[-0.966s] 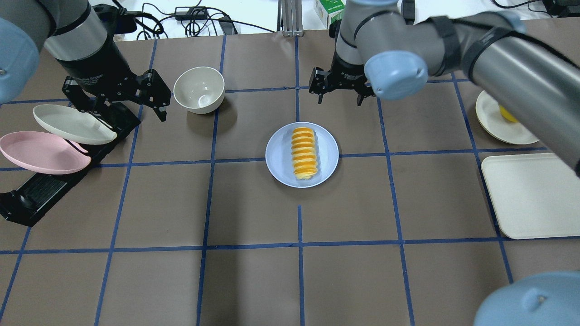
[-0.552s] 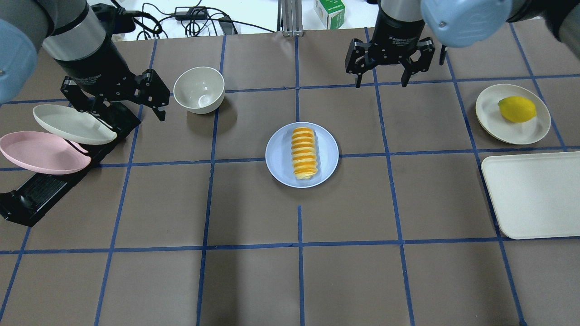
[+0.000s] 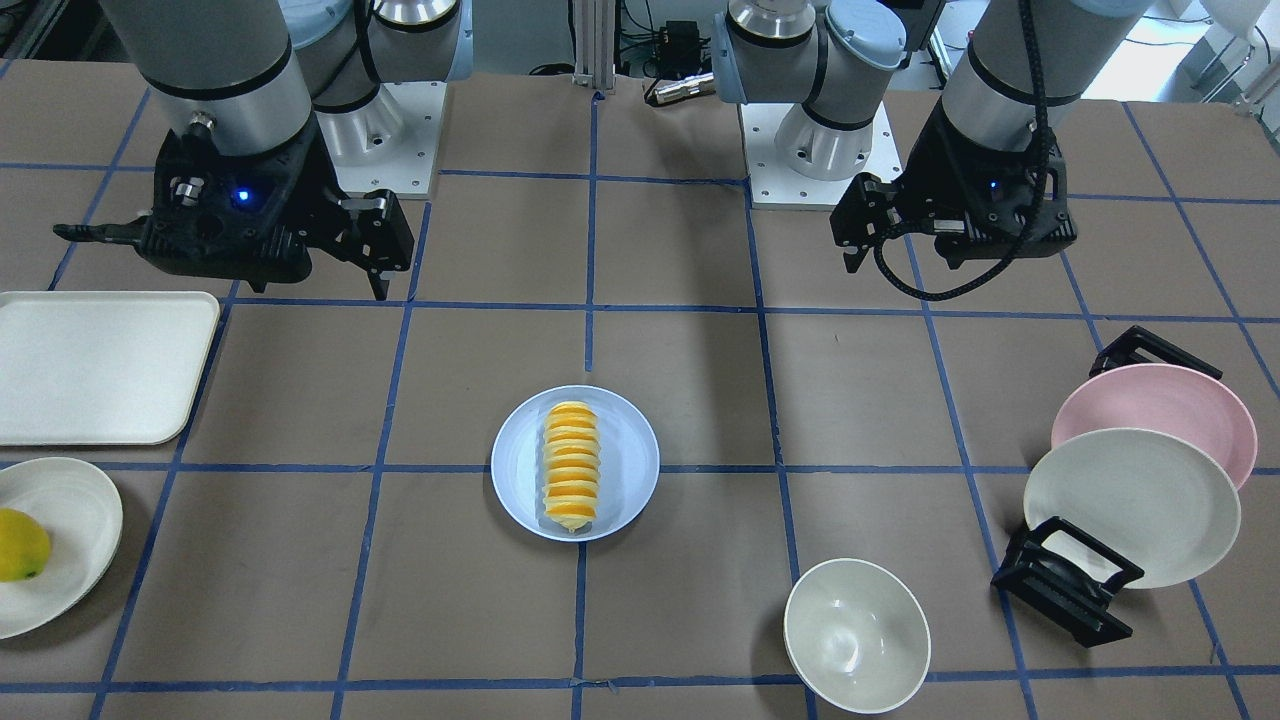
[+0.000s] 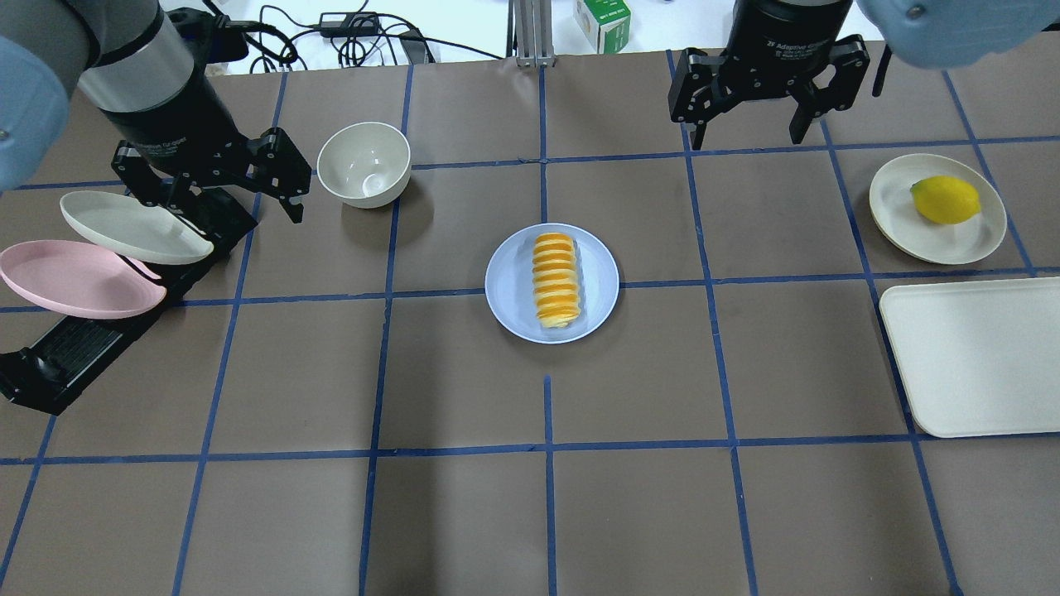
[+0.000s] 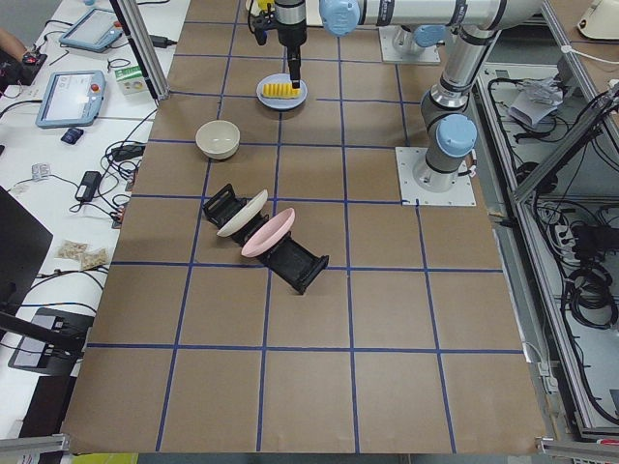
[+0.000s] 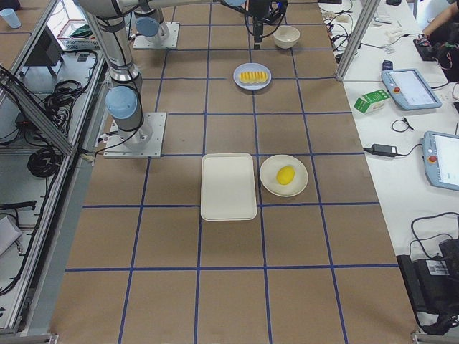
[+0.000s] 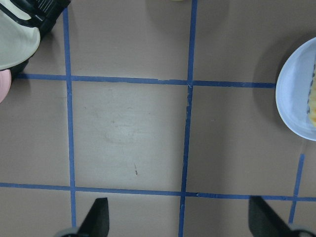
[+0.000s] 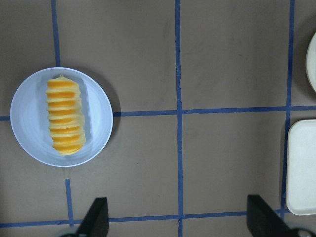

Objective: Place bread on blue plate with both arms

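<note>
One camera looks forward and down on the bench (image 4: 464, 513) from one long side; another faces it from the opposite side, steeply down. Two sit far back at the bench's ends, looking along it. Each wrist camera looks straight down from close. All six catch the blue plate (image 4: 599, 285), which is mid-frame overhead and at the right edge in the left wrist view.

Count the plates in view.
4: blue plate under the bread, centre; pink plate and cream plate in the black rack; second cream plate holding the lemon.
</note>
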Robot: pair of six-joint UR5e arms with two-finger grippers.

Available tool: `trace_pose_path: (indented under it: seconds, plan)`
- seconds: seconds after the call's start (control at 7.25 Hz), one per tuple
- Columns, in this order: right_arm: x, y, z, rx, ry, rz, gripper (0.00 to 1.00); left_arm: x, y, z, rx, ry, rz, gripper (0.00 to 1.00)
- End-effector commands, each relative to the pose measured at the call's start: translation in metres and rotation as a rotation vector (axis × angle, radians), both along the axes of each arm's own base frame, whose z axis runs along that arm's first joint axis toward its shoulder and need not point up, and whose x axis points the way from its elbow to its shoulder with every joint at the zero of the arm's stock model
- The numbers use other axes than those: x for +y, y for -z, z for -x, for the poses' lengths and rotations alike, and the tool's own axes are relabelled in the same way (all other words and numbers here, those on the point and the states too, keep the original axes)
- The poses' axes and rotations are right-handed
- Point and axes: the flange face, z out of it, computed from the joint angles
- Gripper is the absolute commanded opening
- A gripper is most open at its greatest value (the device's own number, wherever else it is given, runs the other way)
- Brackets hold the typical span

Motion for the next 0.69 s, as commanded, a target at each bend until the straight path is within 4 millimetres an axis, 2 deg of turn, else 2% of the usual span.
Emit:
trace_pose_path:
  seconds: [0.0, 0.14, 0.28, 0.41, 0.55]
  plan:
    - [-0.004, 0.015, 0.004, -0.022, 0.015, -0.011, 1.00, 0.002, 0.002, 0.001, 0.001, 0.001, -0.002, 1.00]
    - [-0.003, 0.029, 0.005, -0.018, -0.047, -0.029, 0.93, 0.003, 0.002, 0.001, 0.001, 0.001, -0.002, 1.00]
    - [-0.004, 0.030, 0.008, -0.017, -0.152, 0.004, 0.96, 0.004, 0.001, 0.001, 0.003, 0.001, 0.001, 1.00]
    - [-0.006, 0.025, 0.008, -0.017, -0.151, 0.027, 1.00, 0.004, 0.001, 0.000, 0.003, -0.001, 0.001, 1.00]
    - [-0.007, 0.025, 0.011, -0.017, -0.145, 0.027, 1.00, 0.003, 0.001, 0.000, 0.003, -0.001, 0.001, 1.00]
